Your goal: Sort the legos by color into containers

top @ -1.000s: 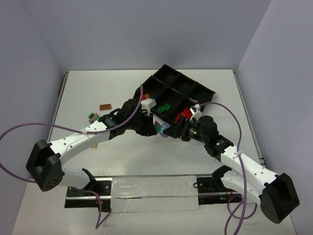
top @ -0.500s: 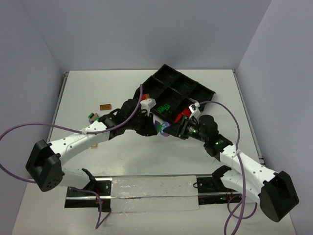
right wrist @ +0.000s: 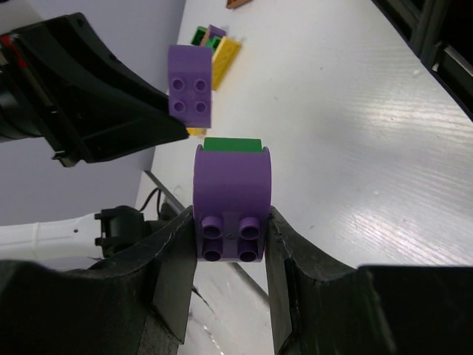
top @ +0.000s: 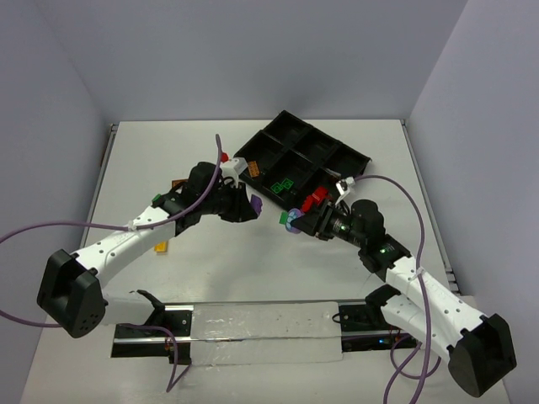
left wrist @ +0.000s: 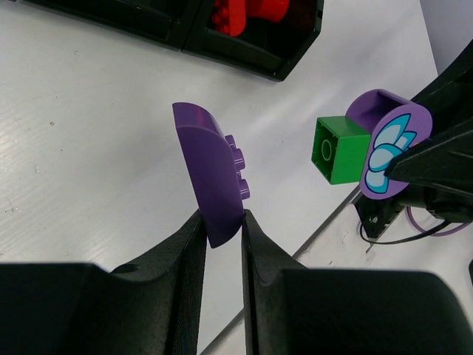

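Above the desk, just in front of the black tray: two purple pieces held up, close but apart.
In the left hand, pinched narrow at its lower edge, a curved purple brick; in the right hand, clamped between the fingers, a purple flower piece with a green brick touching its far end. In separate tray compartments, red bricks and green bricks; loose on the desk, far left, a yellow brick.

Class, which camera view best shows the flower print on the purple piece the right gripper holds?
The left wrist view: the purple piece faces it, pale blue flower print plain. The right wrist view shows only its studded back; the top view, just a small glimpse of the print.
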Robot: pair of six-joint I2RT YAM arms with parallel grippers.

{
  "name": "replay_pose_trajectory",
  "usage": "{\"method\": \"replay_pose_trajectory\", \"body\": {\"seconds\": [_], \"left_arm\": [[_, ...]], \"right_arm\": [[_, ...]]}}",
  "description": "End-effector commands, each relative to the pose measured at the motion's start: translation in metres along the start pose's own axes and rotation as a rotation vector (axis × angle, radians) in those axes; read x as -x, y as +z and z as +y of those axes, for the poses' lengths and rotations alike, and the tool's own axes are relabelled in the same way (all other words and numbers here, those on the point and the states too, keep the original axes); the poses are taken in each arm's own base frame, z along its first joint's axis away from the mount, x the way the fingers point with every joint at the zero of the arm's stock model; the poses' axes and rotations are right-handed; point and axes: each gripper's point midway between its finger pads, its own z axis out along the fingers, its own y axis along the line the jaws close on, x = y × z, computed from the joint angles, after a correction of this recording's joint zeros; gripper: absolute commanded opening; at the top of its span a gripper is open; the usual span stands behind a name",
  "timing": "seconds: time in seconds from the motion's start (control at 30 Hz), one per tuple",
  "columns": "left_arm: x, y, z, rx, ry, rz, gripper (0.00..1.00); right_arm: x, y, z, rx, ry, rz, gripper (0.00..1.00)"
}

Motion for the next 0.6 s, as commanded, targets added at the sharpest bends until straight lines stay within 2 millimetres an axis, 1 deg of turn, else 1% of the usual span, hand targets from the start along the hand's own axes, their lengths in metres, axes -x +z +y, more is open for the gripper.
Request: {"method": "replay_pose_trajectory", "body": {"seconds": [0.0, 0.1, 0.2, 0.3, 0.37, 0.47, 0.5, 0.57], "left_arm": [[0.016, -0.010, -0.003, -0.009, -0.002, -0.061, 0.00], [0.023, -0.014, 0.002, 0.005, -0.018, -0.083, 0.00], [0.033, -0.016, 0.008, 0.023, -0.037, -0.107, 0.00], [0.049, -0.016, 0.011, 0.040, -0.059, -0.133, 0.00], [0.065, -0.014, 0.011, 0.046, -0.074, -0.153, 0.00], [0.088, -0.006, 0.005, 0.037, -0.075, -0.161, 0.00], [0.104, -0.006, -0.001, 0.026, -0.068, -0.180, 0.00], [0.130, 0.005, -0.006, 0.027, -0.071, -0.196, 0.00]], "right_arm": [[0.017, -0.005, 0.001, -0.045, -0.049, -0.058, 0.00], [0.024, -0.011, -0.016, -0.167, -0.059, -0.087, 0.00], [0.038, -0.022, -0.036, -0.313, -0.080, -0.147, 0.00], [0.046, -0.033, -0.045, -0.402, -0.116, -0.174, 0.00], [0.052, -0.040, -0.051, -0.452, -0.131, -0.193, 0.00], [0.057, -0.047, -0.054, -0.495, -0.138, -0.217, 0.00], [0.059, -0.049, -0.056, -0.509, -0.139, -0.231, 0.00], [0.062, -0.054, -0.058, -0.531, -0.139, -0.249, 0.00]]}}
